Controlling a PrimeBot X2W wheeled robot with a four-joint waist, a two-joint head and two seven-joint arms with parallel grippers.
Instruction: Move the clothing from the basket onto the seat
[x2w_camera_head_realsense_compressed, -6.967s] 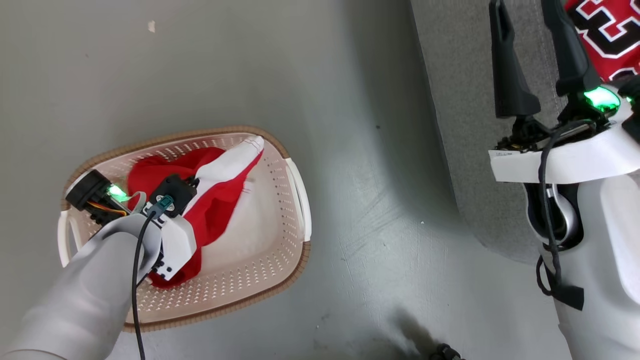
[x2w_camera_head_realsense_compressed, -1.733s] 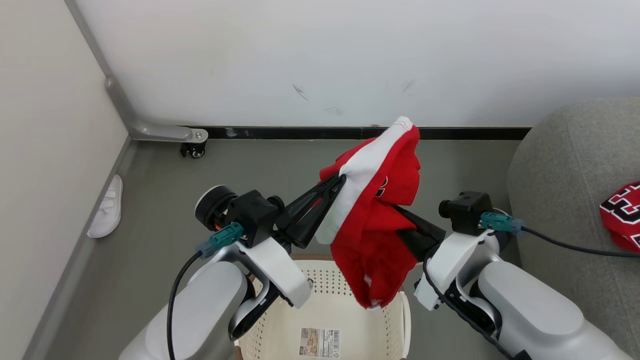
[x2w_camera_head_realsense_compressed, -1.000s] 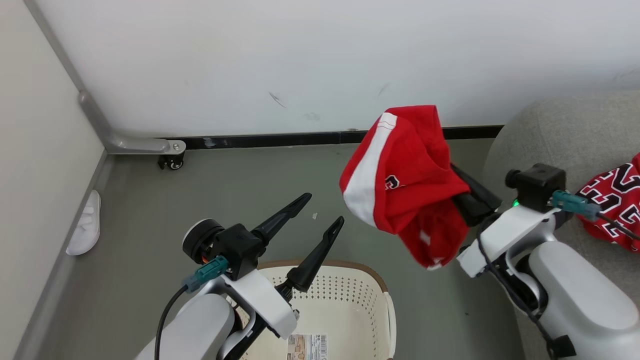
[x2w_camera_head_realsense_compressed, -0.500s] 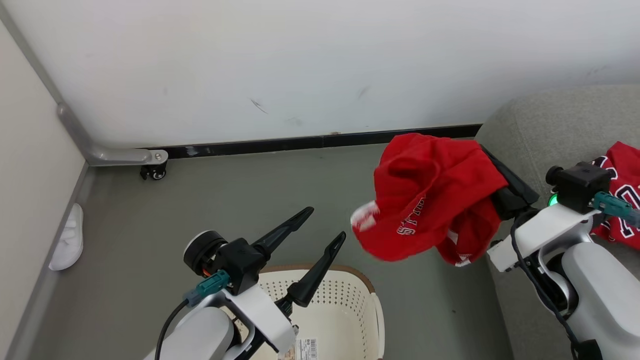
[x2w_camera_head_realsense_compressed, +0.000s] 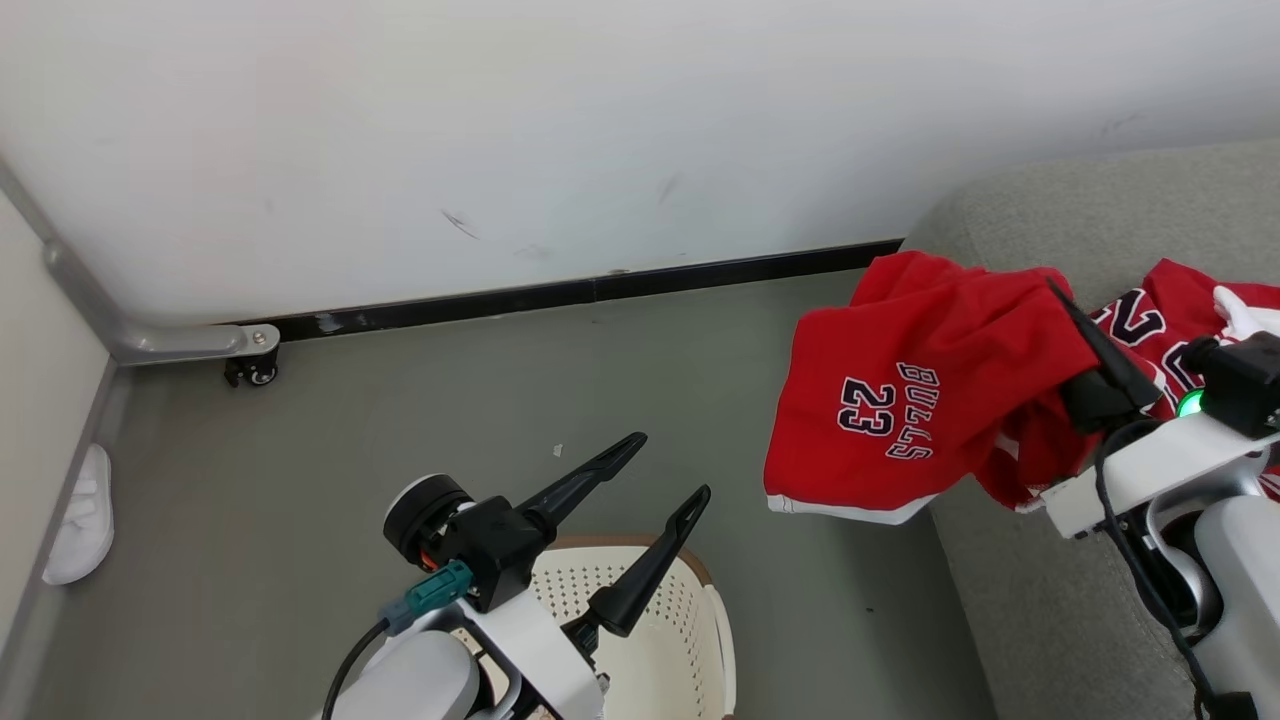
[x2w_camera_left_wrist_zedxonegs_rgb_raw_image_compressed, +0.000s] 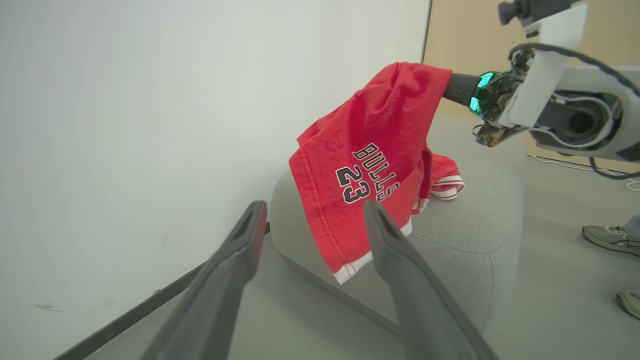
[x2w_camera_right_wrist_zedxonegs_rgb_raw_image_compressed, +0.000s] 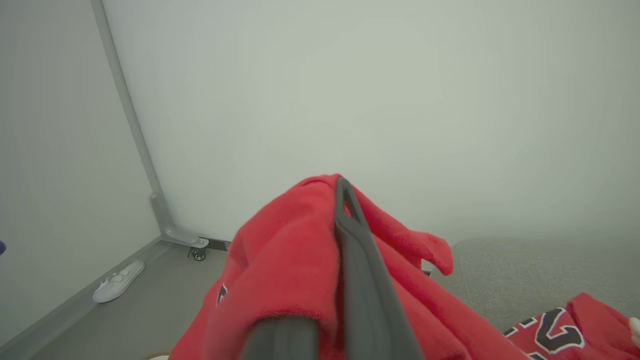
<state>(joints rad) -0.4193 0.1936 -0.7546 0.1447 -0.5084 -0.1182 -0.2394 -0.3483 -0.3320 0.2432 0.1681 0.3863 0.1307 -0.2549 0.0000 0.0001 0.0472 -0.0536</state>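
- The red shorts (x2w_camera_head_realsense_compressed: 930, 400), lettered "BULLS 23", were held aloft, pinched between the closed fingers of the right hand (x2w_camera_head_realsense_compressed: 1058, 292). They were hanging in the air by the near end of the grey seat (x2w_camera_head_realsense_compressed: 1050, 200) and partly over the floor (x2w_camera_head_realsense_compressed: 500, 400).
- The jersey (x2w_camera_head_realsense_compressed: 1160, 300) was laid on the seat behind the right hand and was partly screened by that hand and the shorts.
- The left hand (x2w_camera_head_realsense_compressed: 672, 464) was spread fully open and empty, raised above the basket (x2w_camera_head_realsense_compressed: 718, 630) standing on the floor.
- A person's grey shoe (x2w_camera_left_wrist_zedxonegs_rgb_raw_image_compressed: 602, 236) beyond the seat was recorded in the left wrist view. In the right wrist view, one dark finger was seen pressed into the red cloth.
- A white slipper (x2w_camera_head_realsense_compressed: 80, 515) was left by the side wall. The grey floor was bounded by a white wall (x2w_camera_head_realsense_compressed: 500, 130) with a black baseboard (x2w_camera_head_realsense_compressed: 600, 290). A caster (x2w_camera_head_realsense_compressed: 250, 372) was set in the corner.
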